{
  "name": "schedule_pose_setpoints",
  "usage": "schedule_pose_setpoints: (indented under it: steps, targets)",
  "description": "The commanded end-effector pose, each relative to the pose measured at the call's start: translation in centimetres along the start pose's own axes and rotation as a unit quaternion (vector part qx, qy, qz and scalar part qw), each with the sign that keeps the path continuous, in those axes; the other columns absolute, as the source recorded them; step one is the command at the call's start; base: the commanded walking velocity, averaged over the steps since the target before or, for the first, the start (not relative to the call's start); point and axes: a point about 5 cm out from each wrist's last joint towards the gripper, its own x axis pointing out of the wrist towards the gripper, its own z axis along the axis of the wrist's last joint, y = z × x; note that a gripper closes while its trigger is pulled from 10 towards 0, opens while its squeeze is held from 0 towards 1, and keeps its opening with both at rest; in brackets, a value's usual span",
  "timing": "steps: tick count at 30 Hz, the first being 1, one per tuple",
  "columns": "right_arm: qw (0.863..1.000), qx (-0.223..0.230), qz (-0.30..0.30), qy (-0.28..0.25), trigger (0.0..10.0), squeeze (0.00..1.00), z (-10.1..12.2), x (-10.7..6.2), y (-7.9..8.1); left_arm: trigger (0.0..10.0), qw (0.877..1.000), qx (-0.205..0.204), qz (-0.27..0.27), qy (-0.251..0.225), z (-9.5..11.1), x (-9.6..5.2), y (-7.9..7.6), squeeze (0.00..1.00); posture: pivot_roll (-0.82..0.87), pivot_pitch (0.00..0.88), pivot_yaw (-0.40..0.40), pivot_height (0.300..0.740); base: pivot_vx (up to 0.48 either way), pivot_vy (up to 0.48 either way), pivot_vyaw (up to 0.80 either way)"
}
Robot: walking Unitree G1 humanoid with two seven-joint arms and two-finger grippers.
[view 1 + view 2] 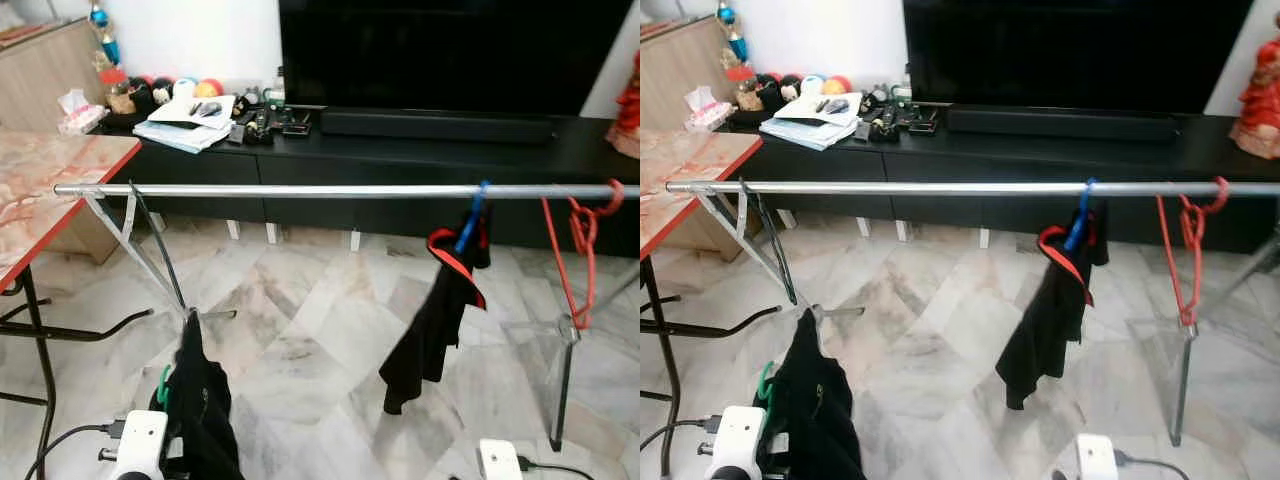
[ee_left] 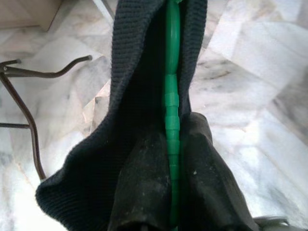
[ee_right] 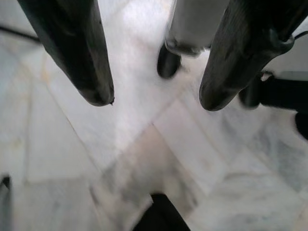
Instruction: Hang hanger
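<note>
- Left eye view: the metal rail (image 1: 340, 190) crosses the scene at mid-height, in front of a black TV cabinet (image 1: 420, 150). On the rail, right of centre, a blue hanger (image 1: 470, 225) carries a black garment with red trim (image 1: 435, 320). Further right along the rail hangs a bare red hanger (image 1: 578, 250). Below the rail's left end, low in view, a black garment (image 1: 200, 400) sits on a green hanger (image 1: 163, 388), well under the rail and not hooked on it. A marble-topped table (image 1: 50, 190) stands beside the rail's left end.
- Right eye view: same layout. The green hanger with its black garment hangs below the rail's left portion, above the marble floor (image 1: 940, 330).
- Left wrist view: left gripper (image 2: 172, 192) is pressed together on the green hanger's stem, one black finger on each side, with dark knit fabric draped around the hanger.
- Right wrist view: right gripper (image 3: 154, 96) has its two black fingers spread apart, nothing between them, pointing down at the marble floor, low and away from the rail.
</note>
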Motion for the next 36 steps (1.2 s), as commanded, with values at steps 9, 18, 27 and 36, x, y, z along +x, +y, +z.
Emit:
schedule_pose_setpoints:
  steps: [9, 18, 27, 36]
  targets:
    - [1.0, 0.007, 0.003, 0.006, 10.0, 0.0, -0.2, 0.0, 0.1, 10.0, 1.0, -0.002, 0.018, -0.009, 0.4, -0.1, 1.1, 0.0, 0.07, 0.044, 0.021, 0.74, -0.353, 0.0, -0.52]
    - [1.0, 0.005, 0.004, 0.006, 10.0, 0.0, -0.1, 0.0, 0.1, 10.0, 1.0, -0.003, 0.022, -0.01, 0.4, -0.2, 1.3, 0.0, 0.07, 0.048, 0.019, 0.74, -0.364, 0.0, -0.8]
    - [1.0, 0.004, 0.004, 0.003, 10.0, 0.0, 0.0, 0.0, 0.2, 10.0, 1.0, -0.001, 0.03, -0.01, 0.4, -0.3, 1.8, 0.0, 0.08, 0.053, 0.017, 0.74, -0.372, 0.0, -0.33]
    - [1.0, -0.003, 0.007, 0.0, 10.0, 0.0, 0.1, 0.1, 0.3, 10.0, 0.999, -0.001, 0.023, -0.034, 1.5, -0.4, 1.6, 0.0, 0.1, 0.056, 0.012, 0.74, -0.278, 0.0, 0.0]
